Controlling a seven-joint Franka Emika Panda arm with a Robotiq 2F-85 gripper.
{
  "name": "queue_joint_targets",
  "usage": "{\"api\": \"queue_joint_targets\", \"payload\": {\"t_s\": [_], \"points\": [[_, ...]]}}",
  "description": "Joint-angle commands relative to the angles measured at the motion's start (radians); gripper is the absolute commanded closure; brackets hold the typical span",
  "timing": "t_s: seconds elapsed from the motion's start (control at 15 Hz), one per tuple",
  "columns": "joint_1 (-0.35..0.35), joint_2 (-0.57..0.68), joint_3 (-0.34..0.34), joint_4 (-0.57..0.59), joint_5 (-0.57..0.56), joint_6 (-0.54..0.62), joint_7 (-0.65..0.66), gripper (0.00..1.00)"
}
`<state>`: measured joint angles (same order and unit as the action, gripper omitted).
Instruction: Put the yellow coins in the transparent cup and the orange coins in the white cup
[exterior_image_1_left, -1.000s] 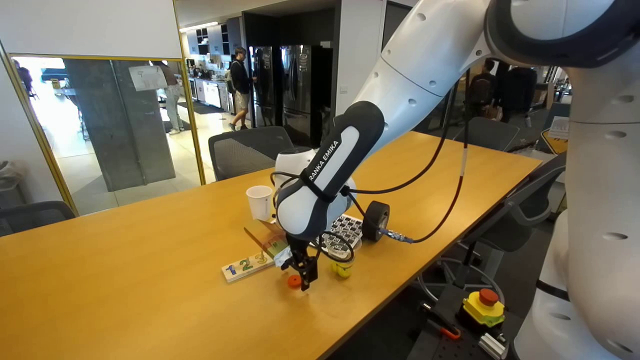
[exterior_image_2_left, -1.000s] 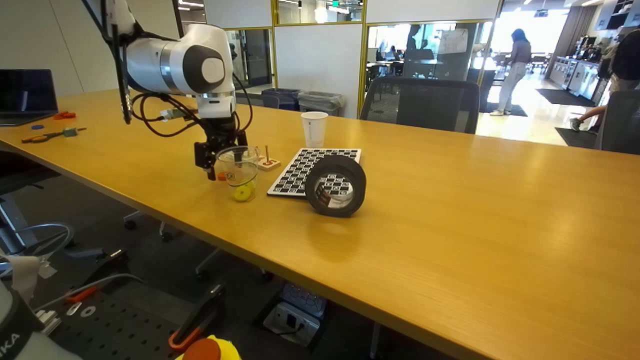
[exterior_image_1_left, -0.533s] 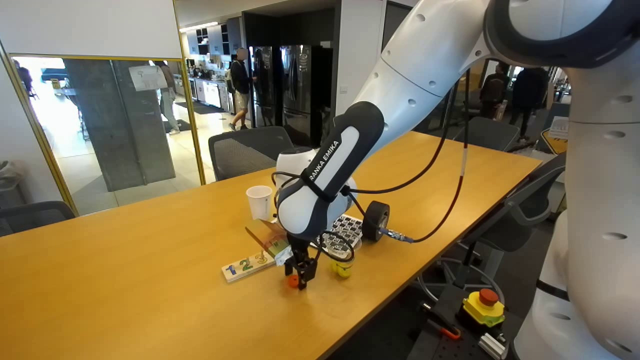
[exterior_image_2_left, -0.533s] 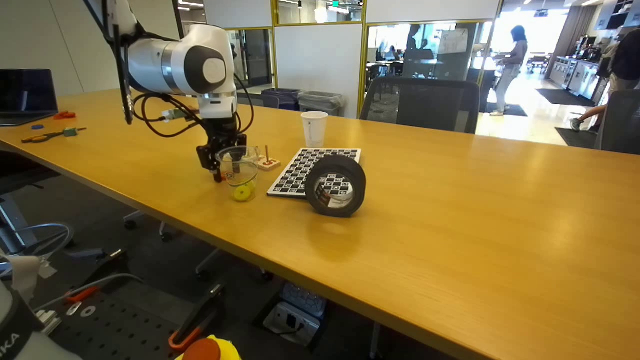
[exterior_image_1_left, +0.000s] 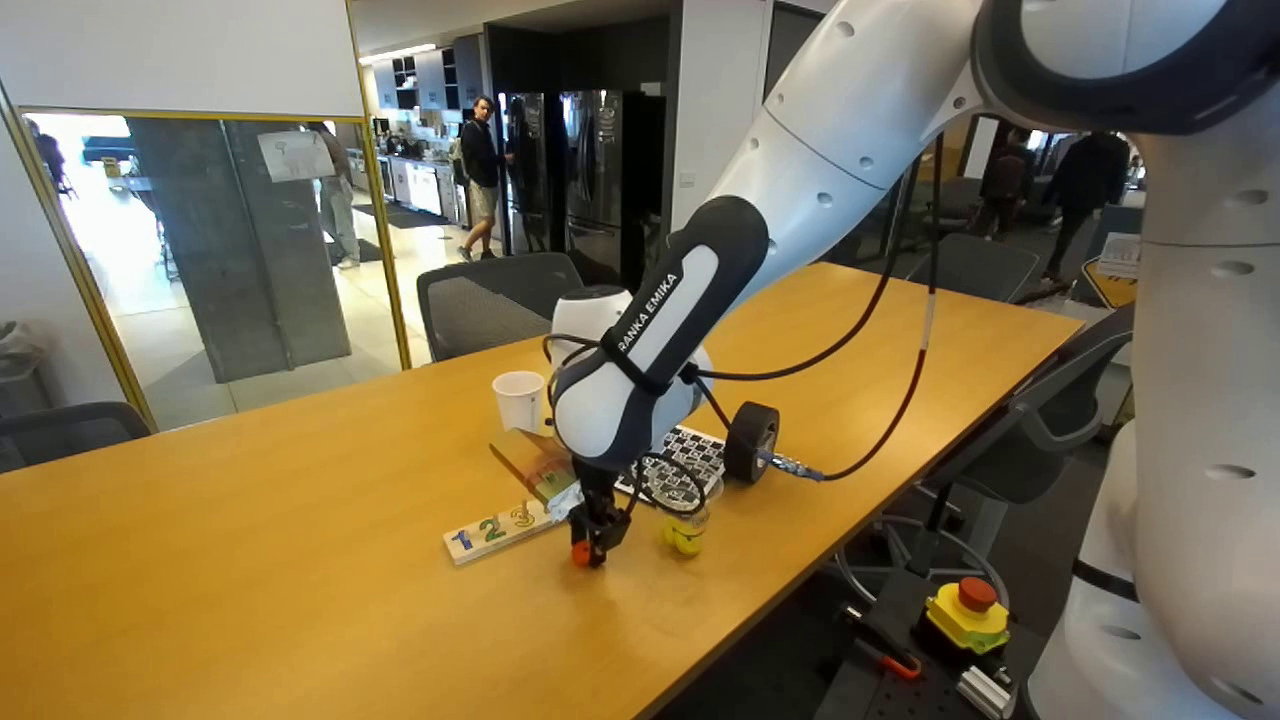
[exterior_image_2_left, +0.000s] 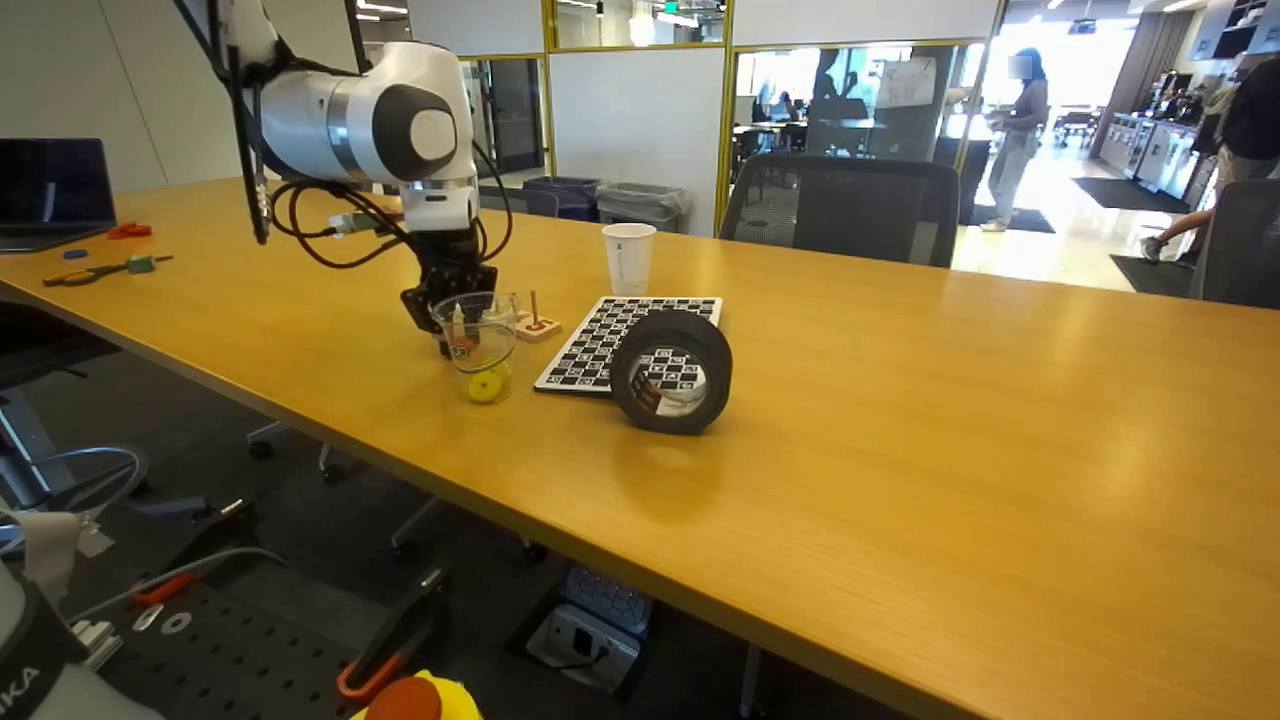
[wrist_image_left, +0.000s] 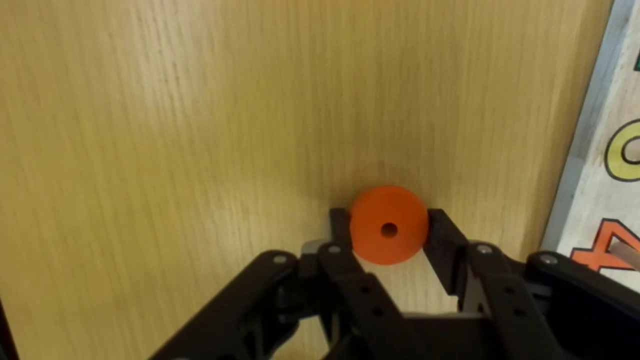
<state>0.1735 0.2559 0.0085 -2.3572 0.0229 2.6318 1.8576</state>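
Note:
A red-orange coin (wrist_image_left: 389, 207) with a small centre hole is pinched between the black fingers of my gripper (wrist_image_left: 388, 226), which touch it on both sides. In an exterior view the same orange coin (exterior_image_1_left: 580, 554) shows at the fingertips, low over the table; whether it still touches the wood I cannot tell. The transparent cup (exterior_image_2_left: 480, 335) stands upright close to the gripper and partly covers it in that view. Yellow coins (exterior_image_2_left: 487, 385) lie at its bottom. Farther back, the white cup (exterior_image_2_left: 629, 262) stands upright; its inside is hidden.
A wooden number board (exterior_image_1_left: 495, 533) with pegs lies close beside the gripper. A checkered board (exterior_image_2_left: 590, 345) and an upright roll of black tape (exterior_image_2_left: 720, 375) stand beyond the transparent cup. Pliers (exterior_image_2_left: 85, 275) and a laptop (exterior_image_2_left: 55, 190) are at the table's far end.
My gripper's fingers have come together on the orange coin. Gripper and coin have then shifted slightly, a little upward in the exterior view. Both cups stand where they were.

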Motion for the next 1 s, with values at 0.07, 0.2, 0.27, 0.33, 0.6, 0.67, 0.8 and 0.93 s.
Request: {"api": "queue_joint_targets", "payload": {"t_s": [0.07,0.2,0.27,0.33,0.6,0.67,0.8,0.93], "points": [[-0.009,-0.061,-0.033,0.065,-0.057,-0.092,-0.02,0.77],[-0.019,-0.071,-0.045,0.118,-0.095,-0.139,-0.031,0.77],[-0.027,-0.068,-0.047,0.156,-0.109,-0.162,-0.044,0.77],[-0.035,-0.054,-0.048,0.206,-0.118,-0.188,-0.06,0.77],[-0.081,0.032,-0.045,0.413,-0.1,-0.273,-0.189,0.77],[-0.091,0.061,-0.045,0.467,-0.092,-0.287,-0.229,0.77],[-0.11,0.128,-0.046,0.584,-0.078,-0.319,-0.302,0.77],[-0.127,0.199,-0.046,0.693,-0.056,-0.35,-0.374,0.77]]}}
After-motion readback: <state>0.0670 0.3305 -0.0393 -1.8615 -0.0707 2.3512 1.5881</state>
